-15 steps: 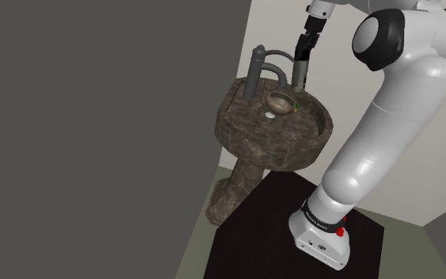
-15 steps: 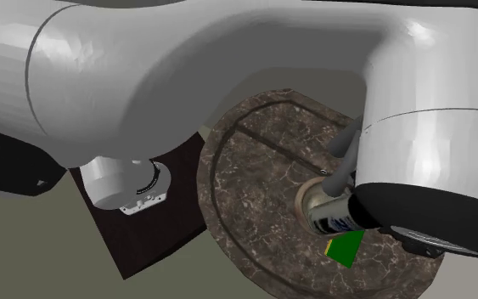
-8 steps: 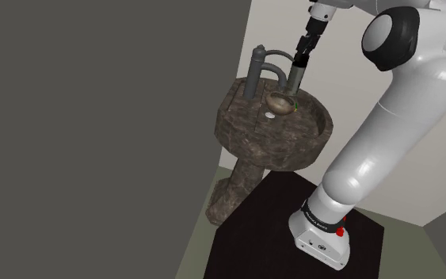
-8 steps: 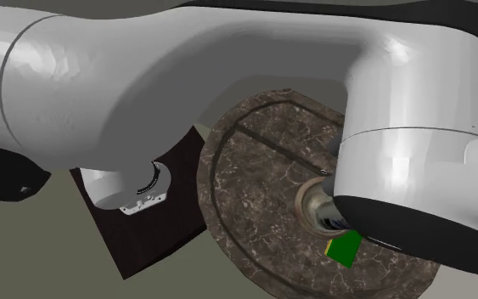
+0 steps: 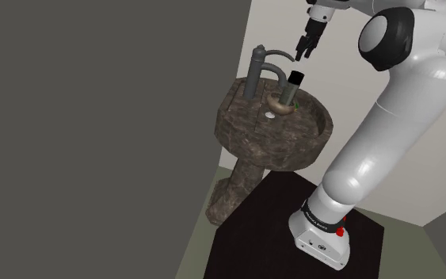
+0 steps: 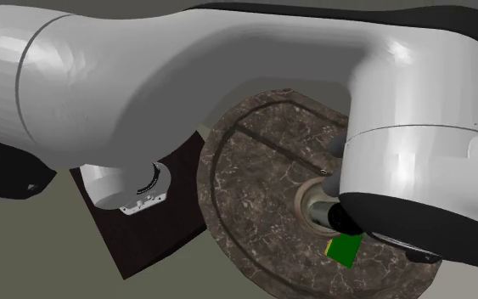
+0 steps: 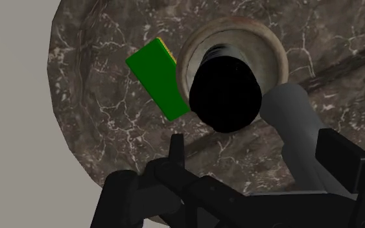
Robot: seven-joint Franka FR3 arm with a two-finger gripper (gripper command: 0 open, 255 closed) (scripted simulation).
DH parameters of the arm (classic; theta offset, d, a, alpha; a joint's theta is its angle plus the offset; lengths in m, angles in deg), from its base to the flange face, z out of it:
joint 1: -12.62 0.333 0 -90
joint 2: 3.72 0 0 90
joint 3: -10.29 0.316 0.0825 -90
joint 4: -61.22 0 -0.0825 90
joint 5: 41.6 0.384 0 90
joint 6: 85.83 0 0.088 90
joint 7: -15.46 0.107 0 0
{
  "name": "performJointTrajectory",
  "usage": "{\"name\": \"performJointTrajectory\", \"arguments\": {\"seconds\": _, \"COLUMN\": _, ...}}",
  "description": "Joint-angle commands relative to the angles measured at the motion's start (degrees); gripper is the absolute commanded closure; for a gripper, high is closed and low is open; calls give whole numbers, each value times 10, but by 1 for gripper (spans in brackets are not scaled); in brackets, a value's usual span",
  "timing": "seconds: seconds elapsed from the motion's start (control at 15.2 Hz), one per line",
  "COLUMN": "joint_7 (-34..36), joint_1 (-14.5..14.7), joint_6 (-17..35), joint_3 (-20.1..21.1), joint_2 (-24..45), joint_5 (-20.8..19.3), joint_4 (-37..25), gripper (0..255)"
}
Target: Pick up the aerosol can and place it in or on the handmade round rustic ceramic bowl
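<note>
White arm (image 5: 379, 135) reaching over dark stone pedestal sink (image 5: 253, 136). Grey faucet (image 5: 254, 73) arching just beside bowl (image 5: 274, 104), which is sitting on sink top. Aerosol can (image 5: 291, 87) standing roughly upright inside bowl, black cap up; placing looking done. Green slab (image 7: 156, 74) lying just beside bowl's rim. Gripper (image 5: 303, 49) hovering above can, fingers (image 7: 176, 148) standing spread, gripping nothing. Step in hand, judging: clearing away. Lifting straight up advisable, keeping fingers wide, avoiding cap and faucet spout. Tall can in shallow bowl likely tipping at slightest brush.
</note>
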Motion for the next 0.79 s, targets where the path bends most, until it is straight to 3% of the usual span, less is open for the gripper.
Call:
{"name": "performJointTrajectory", "arguments": {"seconds": 0.0, "joint_7": 2, "joint_1": 6, "joint_6": -33, "joint_3": 7, "joint_2": 10, "joint_5": 12, "joint_4": 2, "gripper": 0}}
{"name": "performJointTrajectory", "arguments": {"seconds": 0.13, "joint_7": -2, "joint_1": 4, "joint_6": -11, "joint_3": 5, "joint_2": 10, "joint_5": 12, "joint_4": 22, "gripper": 0}}
{"name": "performJointTrajectory", "arguments": {"seconds": 0.4, "joint_7": -12, "joint_1": -5, "joint_6": -92, "joint_3": -1, "joint_2": 35, "joint_5": 28, "joint_4": -77, "gripper": 0}}
{"name": "performJointTrajectory", "arguments": {"seconds": 0.73, "joint_7": -12, "joint_1": -6, "joint_6": -92, "joint_3": -1, "joint_2": 35, "joint_5": 28, "joint_4": -77, "gripper": 0}}
